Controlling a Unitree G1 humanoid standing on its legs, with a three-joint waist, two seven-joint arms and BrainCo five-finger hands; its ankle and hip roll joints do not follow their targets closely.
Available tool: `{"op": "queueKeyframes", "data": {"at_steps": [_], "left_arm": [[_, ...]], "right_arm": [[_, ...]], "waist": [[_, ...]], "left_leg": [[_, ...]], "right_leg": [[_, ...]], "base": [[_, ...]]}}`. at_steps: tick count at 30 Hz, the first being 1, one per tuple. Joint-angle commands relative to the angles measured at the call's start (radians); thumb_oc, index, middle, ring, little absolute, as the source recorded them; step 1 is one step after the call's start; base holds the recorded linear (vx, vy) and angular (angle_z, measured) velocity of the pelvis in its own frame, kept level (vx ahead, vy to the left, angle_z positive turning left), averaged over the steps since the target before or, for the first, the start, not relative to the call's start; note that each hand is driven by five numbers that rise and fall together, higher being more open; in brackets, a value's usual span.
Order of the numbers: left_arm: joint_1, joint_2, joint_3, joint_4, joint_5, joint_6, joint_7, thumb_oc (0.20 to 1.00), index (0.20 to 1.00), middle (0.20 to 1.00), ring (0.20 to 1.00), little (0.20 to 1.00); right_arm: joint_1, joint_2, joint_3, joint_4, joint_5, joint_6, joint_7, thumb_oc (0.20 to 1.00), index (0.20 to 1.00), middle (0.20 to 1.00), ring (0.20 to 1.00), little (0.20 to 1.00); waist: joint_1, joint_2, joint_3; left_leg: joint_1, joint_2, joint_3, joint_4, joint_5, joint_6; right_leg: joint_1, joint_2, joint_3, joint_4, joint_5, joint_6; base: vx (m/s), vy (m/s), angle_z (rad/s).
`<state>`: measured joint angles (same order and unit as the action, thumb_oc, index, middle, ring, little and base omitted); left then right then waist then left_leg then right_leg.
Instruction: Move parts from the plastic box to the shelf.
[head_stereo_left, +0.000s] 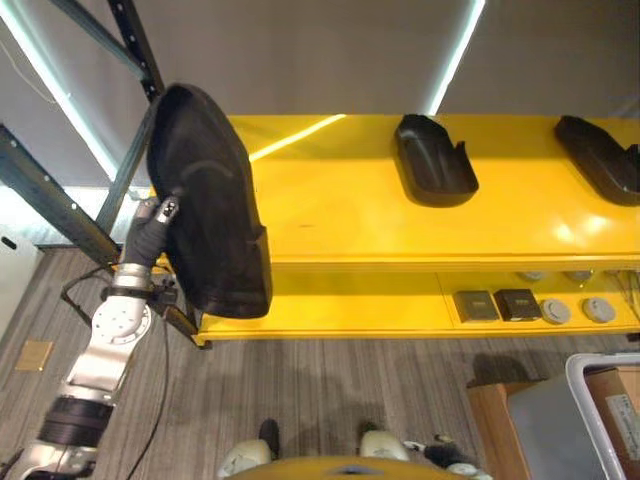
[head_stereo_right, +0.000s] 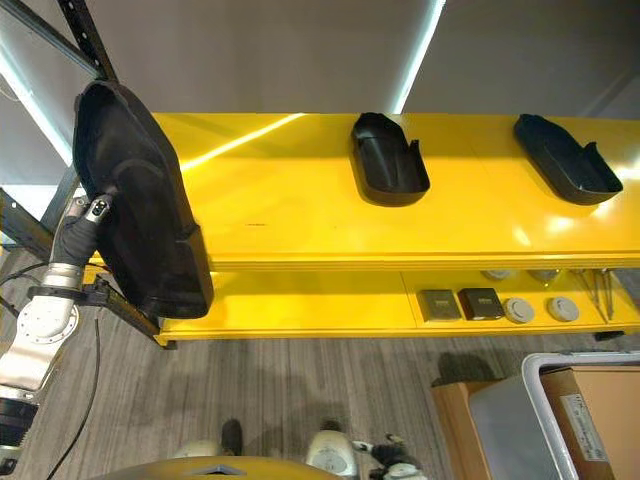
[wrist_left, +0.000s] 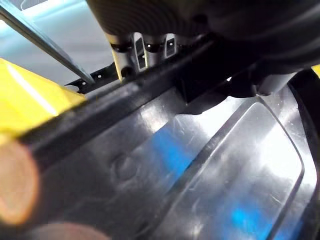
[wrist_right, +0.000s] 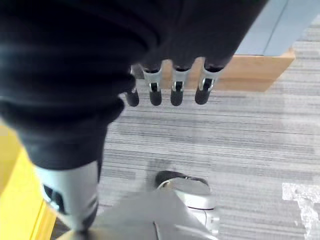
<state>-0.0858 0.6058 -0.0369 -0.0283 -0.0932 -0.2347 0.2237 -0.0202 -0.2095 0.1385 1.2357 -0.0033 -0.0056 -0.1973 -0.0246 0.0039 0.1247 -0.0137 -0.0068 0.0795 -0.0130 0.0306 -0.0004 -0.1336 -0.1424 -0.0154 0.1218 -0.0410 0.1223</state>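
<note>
Closest to my head camera, a large black moulded part (head_stereo_left: 210, 200) stands nearly upright at the left end of the yellow shelf (head_stereo_left: 330, 215), its lower edge down near the shelf's front lip. My left hand (head_stereo_left: 160, 215) comes up from the lower left and meets the part's left edge. In the left wrist view my fingers (wrist_left: 141, 47) lie along the rim of the part (wrist_left: 200, 165), whose glossy ribbed inside spreads out past them. Fingers hooked over the rim: I grip the part.

Two more black parts lie flat on the shelf's top level. One part (head_stereo_right: 388, 160) sits near the middle, open side up. Another part (head_stereo_right: 565, 158) rests well apart from it, toward the right end. Both are well clear of the one I hold.

On the lower level, at the right, two dark square pieces (head_stereo_right: 460, 303) lie side by side, with round grey discs (head_stereo_right: 540, 308) just beside them.

A dark steel frame (head_stereo_left: 110, 60) rises behind the shelf's left end.

Plastic box (head_stereo_right: 545, 420): grey-white, on the floor at lower right, with a brown carton (head_stereo_right: 600, 410) inside it and a wooden board (head_stereo_right: 455, 425) against its left side.

My right hand (wrist_right: 170, 87) hangs over grey carpet (wrist_right: 240, 140) in the right wrist view, fingers slack and holding nothing. A tan board (wrist_right: 260, 75) lies beyond the fingertips.
</note>
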Motion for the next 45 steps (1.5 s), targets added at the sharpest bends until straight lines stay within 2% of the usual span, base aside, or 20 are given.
{"op": "queueKeyframes", "data": {"at_steps": [1,2,3,6,9,14,16,18,21,22,23,24,28,29,30,45], "left_arm": [[-0.047,-0.015,0.076,-0.147,0.023,-0.047,0.06,0.2,0.2,0.2,0.2,0.2],[-0.048,-0.019,0.074,-0.139,0.018,-0.046,0.06,0.2,0.2,0.2,0.2,0.2],[-0.039,-0.026,0.083,-0.121,0.01,-0.04,0.062,0.2,0.2,0.2,0.2,0.2],[-0.065,-0.03,0.079,-0.089,-0.018,-0.03,0.062,0.2,0.2,0.2,0.2,0.2],[-0.13,0.001,0.069,-0.032,-0.041,-0.007,0.048,0.2,0.2,0.2,0.2,0.2],[-0.232,0.065,0.041,0.108,-0.171,-0.001,0.003,0.2,0.2,0.2,0.2,0.2],[-0.409,0.185,-0.021,0.341,-0.269,0.021,0.001,0.2,0.2,0.2,0.2,0.2],[-0.452,0.205,-0.042,0.39,-0.304,0.019,0.0,0.2,0.2,0.2,0.2,0.2],[-0.585,0.274,-0.129,0.538,-0.484,0.027,-0.07,0.2,0.2,0.2,0.2,0.2],[-0.709,0.315,-0.229,0.679,-0.535,0.055,-0.109,0.2,0.2,0.2,0.2,0.2],[-0.719,0.315,-0.237,0.685,-0.537,0.054,-0.111,0.2,0.2,0.2,0.2,0.2],[-0.807,0.344,-0.316,0.764,-0.528,0.076,-0.147,0.2,0.2,0.2,0.2,0.2],[-1.005,0.358,-0.465,0.953,-0.523,0.12,-0.22,0.2,0.2,0.2,0.2,0.2],[-1.096,0.366,-0.553,1.038,-0.45,0.145,-0.258,0.2,0.2,0.2,0.2,0.2],[-1.133,0.367,-0.579,1.057,-0.422,0.144,-0.264,0.2,0.2,0.2,0.2,0.2],[-1.247,0.365,-0.695,1.173,-0.259,0.158,-0.278,0.2,0.2,0.2,0.2,0.2]], "right_arm": [[-0.021,0.036,0.068,0.044,0.009,-0.02,0.022,1.0,1.0,1.0,1.0,1.0],[-0.017,0.034,0.087,0.043,-0.002,-0.019,0.032,1.0,1.0,1.0,1.0,1.0],[-0.001,0.025,0.111,0.042,-0.037,-0.017,0.045,1.0,1.0,1.0,1.0,1.0],[0.008,0.001,0.1,0.032,-0.031,-0.019,0.048,1.0,1.0,1.0,1.0,1.0],[0.009,-0.014,0.016,0.062,0.065,-0.019,0.036,1.0,1.0,1.0,1.0,1.0],[0.004,-0.027,0.021,0.068,0.055,-0.009,0.066,1.0,1.0,1.0,1.0,1.0],[-0.005,-0.037,0.069,0.035,0.041,-0.011,0.088,1.0,1.0,1.0,1.0,1.0],[-0.008,-0.036,0.072,0.034,0.044,-0.011,0.09,1.0,1.0,1.0,1.0,1.0],[-0.019,-0.037,0.097,0.036,0.046,-0.004,0.102,1.0,1.0,1.0,1.0,1.0],[-0.036,-0.043,0.121,0.038,0.04,0.0,0.104,1.0,1.0,1.0,1.0,1.0],[-0.037,-0.04,0.118,0.038,0.04,0.0,0.104,1.0,1.0,1.0,1.0,1.0],[-0.051,-0.045,0.131,0.042,0.038,0.003,0.105,1.0,1.0,1.0,1.0,1.0],[-0.097,-0.046,0.155,0.058,0.064,0.008,0.114,1.0,1.0,1.0,1.0,1.0],[-0.123,-0.049,0.171,0.058,0.09,0.006,0.116,1.0,1.0,1.0,1.0,1.0],[-0.129,-0.042,0.172,0.056,0.112,0.001,0.121,1.0,1.0,1.0,1.0,1.0],[-0.172,-0.031,0.223,0.062,0.148,-0.013,0.136,1.0,1.0,1.0,1.0,1.0]], "waist": [[-0.01,-0.009,-0.001],[-0.012,-0.012,0.004],[-0.015,-0.013,-0.005],[-0.028,-0.007,-0.012],[-0.05,0.009,-0.015],[-0.067,0.021,-0.019],[-0.094,0.032,-0.007],[-0.097,0.032,-0.002],[-0.112,0.039,0.015],[-0.123,0.047,0.029],[-0.121,0.046,0.03],[-0.126,0.051,0.04],[-0.132,0.059,0.067],[-0.134,0.064,0.089],[-0.132,0.063,0.098],[-0.124,0.071,0.153]], "left_leg": [[-0.004,0.118,-0.086,0.056,-0.055,-0.088],[-0.012,0.118,-0.092,0.056,-0.047,-0.09],[-0.008,0.125,-0.097,0.032,-0.034,-0.098],[0.005,0.134,-0.094,-0.001,-0.015,-0.103],[0.003,0.145,-0.085,-0.047,0.012,-0.11],[0.011,0.157,-0.06,-0.072,0.02,-0.117],[-0.008,0.162,-0.042,-0.074,0.029,-0.121],[-0.013,0.163,-0.039,-0.074,0.031,-0.122],[-0.027,0.166,-0.033,-0.074,0.04,-0.125],[-0.04,0.167,-0.034,-0.074,0.045,-0.127],[-0.04,0.167,-0.034,-0.074,0.045,-0.127],[-0.053,0.167,-0.038,-0.074,0.051,-0.128],[-0.09,0.164,-0.046,-0.074,0.064,-0.132],[-0.116,0.163,-0.042,-0.074,0.072,-0.133],[-0.128,0.161,-0.04,-0.074,0.075,-0.134],[-0.206,0.16,-0.043,-0.074,0.1,-0.141]], "right_leg": [[0.076,-0.017,0.0,-0.12,0.089,0.025],[0.079,-0.008,0.012,-0.126,0.088,0.02],[0.095,-0.009,-0.014,-0.156,0.093,0.023],[0.105,-0.001,-0.015,-0.172,0.098,0.024],[0.098,0.001,-0.024,-0.2,0.106,0.03],[0.082,0.004,-0.011,-0.208,0.113,0.035],[0.046,0.006,0.009,-0.209,0.128,0.04],[0.039,0.007,0.012,-0.209,0.131,0.04],[0.021,0.007,0.018,-0.209,0.138,0.045],[0.004,0.006,0.019,-0.209,0.146,0.048],[0.004,0.006,0.019,-0.209,0.146,0.048],[-0.007,0.005,0.019,-0.209,0.15,0.051],[-0.045,0.0,0.018,-0.208,0.168,0.056],[-0.074,-0.003,0.023,-0.209,0.182,0.059],[-0.088,-0.003,0.028,-0.209,0.189,0.061],[-0.16,-0.01,0.031,-0.209,0.214,0.063]], "base": [[0.03,-0.073,0.04],[0.07,-0.099,0.12],[0.06,-0.078,0.24],[0.09,-0.057,0.15],[0.04,-0.032,0.09],[0.05,-0.007,-0.01],[-0.03,0.003,-0.24],[-0.02,0.004,-0.29],[-0.03,0.007,-0.14],[-0.04,0.009,-0.1],[-0.07,0.016,-0.08],[-0.06,0.016,-0.01],[-0.07,0.009,0.03],[-0.07,0.004,0.0],[-0.06,0.004,-0.02],[-0.01,-0.002,-0.01]]}}
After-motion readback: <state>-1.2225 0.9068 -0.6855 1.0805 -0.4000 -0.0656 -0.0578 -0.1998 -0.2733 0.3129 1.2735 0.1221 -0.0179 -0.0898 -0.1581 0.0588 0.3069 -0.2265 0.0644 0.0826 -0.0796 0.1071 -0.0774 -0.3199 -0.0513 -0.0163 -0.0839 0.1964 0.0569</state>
